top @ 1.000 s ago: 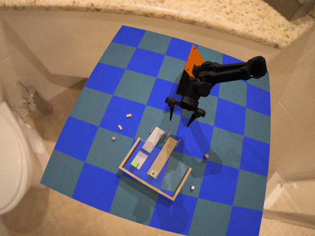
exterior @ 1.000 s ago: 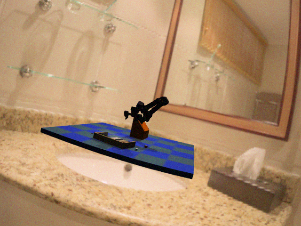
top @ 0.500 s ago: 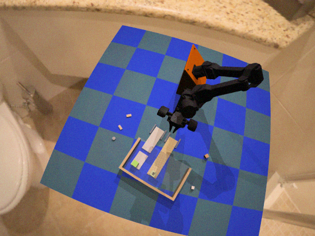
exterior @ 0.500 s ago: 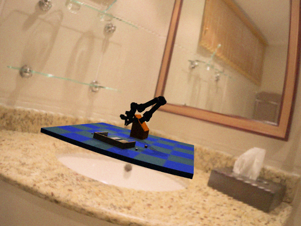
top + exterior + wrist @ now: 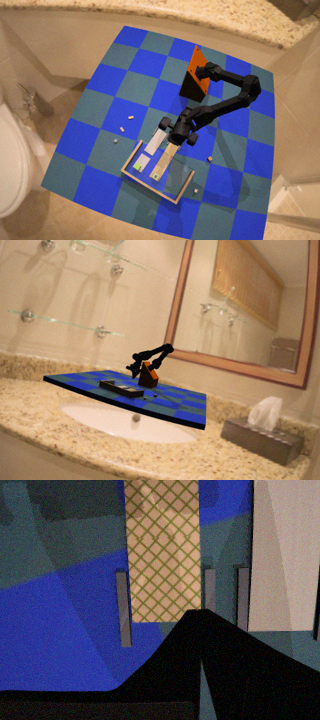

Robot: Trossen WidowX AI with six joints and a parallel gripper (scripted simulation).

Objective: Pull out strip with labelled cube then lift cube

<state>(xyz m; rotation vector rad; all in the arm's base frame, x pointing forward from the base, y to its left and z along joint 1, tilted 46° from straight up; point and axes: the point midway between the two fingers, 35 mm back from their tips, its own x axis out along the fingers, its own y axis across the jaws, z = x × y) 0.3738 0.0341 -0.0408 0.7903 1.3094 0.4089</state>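
A lattice-patterned tan strip (image 5: pixel 165 161) (image 5: pixel 165 565) lies in one piece, its far end carrying the pale cube marked W (image 5: pixel 155 176). Beside it a plain pinkish strip is in two parts with a gap between: a long part (image 5: pixel 155 142) (image 5: pixel 287 555) and a short part (image 5: pixel 145 162) that carries a green cube (image 5: pixel 136 166). My gripper (image 5: pixel 133 377) (image 5: pixel 196 619) is shut and empty, pointing down. In the wrist view its joined tips overlap the near right corner of the patterned strip; their exact height above it cannot be told. The hand hides the tips in the top view.
A three-sided wooden wall (image 5: pixel 148 186) (image 5: pixel 116 390) surrounds the far part of the strips. Low grey rails (image 5: pixel 123 610) (image 5: pixel 210 590) flank the patterned strip's near end. Small loose blocks include an orange-brown one (image 5: pixel 209 158), a white one (image 5: pixel 195 190) and a tan one (image 5: pixel 131 117).
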